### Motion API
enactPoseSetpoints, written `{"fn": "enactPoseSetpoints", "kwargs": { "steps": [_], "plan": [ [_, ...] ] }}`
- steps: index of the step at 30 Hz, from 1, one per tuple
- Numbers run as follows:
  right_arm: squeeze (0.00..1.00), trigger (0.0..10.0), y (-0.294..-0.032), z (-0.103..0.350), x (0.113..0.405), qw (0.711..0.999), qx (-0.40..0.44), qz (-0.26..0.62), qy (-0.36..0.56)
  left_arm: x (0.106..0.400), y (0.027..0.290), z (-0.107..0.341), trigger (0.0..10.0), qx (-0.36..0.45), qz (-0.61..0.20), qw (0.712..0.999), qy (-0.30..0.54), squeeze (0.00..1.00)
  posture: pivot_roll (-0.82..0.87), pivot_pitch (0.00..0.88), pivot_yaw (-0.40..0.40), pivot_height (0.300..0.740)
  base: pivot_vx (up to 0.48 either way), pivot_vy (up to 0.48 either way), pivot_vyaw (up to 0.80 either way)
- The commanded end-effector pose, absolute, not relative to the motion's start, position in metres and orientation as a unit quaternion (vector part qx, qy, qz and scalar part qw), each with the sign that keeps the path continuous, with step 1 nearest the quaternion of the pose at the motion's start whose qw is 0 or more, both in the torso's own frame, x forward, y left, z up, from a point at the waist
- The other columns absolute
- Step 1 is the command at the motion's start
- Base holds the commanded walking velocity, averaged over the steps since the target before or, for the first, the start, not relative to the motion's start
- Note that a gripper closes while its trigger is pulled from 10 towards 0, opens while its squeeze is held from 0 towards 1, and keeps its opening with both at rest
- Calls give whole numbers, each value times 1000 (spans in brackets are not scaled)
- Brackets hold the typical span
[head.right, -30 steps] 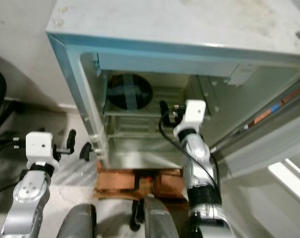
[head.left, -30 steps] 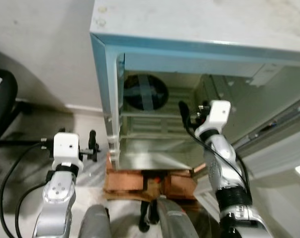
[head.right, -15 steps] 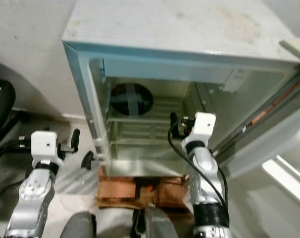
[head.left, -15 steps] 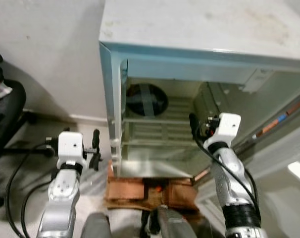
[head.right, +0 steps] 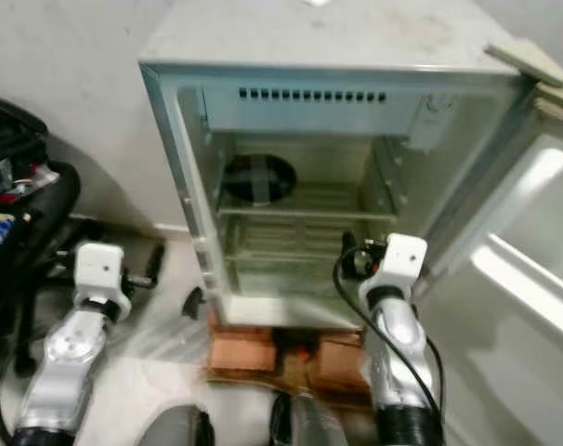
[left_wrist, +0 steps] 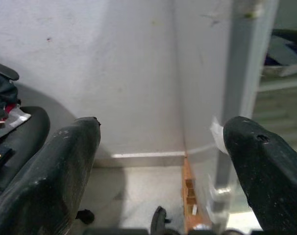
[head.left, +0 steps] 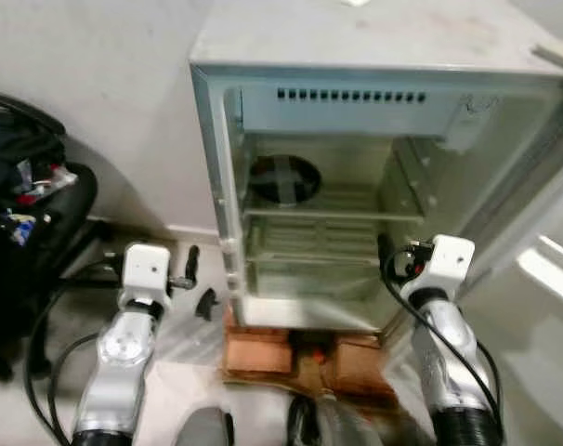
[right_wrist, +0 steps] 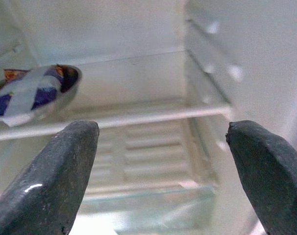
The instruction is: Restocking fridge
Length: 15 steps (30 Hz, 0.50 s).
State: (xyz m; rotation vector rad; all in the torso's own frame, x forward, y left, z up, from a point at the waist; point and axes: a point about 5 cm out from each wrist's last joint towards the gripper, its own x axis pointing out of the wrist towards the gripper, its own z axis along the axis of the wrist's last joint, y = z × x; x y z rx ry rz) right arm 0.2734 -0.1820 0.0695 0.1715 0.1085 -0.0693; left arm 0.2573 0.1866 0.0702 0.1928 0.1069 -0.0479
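Note:
The small fridge (head.left: 356, 56) stands open on the floor in front of me. On its upper shelf (head.left: 337, 209) at the back left lies a dark round bowl (head.left: 283, 178) with a cross of pale tape over it, also in the right wrist view (right_wrist: 36, 90). My right gripper (head.left: 389, 265) is open and empty at the fridge's front right edge, about level with the upper shelf, facing inside. My left gripper (head.left: 200, 281) is open and empty outside the fridge, left of its side wall and well above the floor, and its fingers (left_wrist: 50, 176) frame the wall.
The fridge door (head.right: 532, 269) swings open to the right. Brown blocks (head.left: 263, 351) prop the fridge off the floor. A black chair (head.left: 31, 204) loaded with bags stands at the left against the white wall. Black cables trail beside my left arm.
The camera has pulled back and tilted, so more of the fridge, door and chair shows. Both grippers now sit slightly higher against the fridge; the bowl has stayed on its shelf.

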Motion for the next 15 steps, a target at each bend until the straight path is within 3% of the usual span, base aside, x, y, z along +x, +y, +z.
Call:
{"fn": "enactPoseSetpoints", "kwargs": {
  "steps": [1,8,15],
  "plan": [
    [0,10000,-179,72,271,993,101,-26,51,258,196,68,10000,100,-19,993,59,0,54,55,-11,740,-274,0,0],
    [0,10000,-185,67,263,994,84,-33,68,255,202,60,10000,102,-23,992,74,0,48,45,-28,740,-272,0,0],
    [0,10000,-174,69,270,994,75,6,77,257,198,61,10000,88,-13,994,68,0,46,63,-25,740,-323,0,0]
  ]
}}
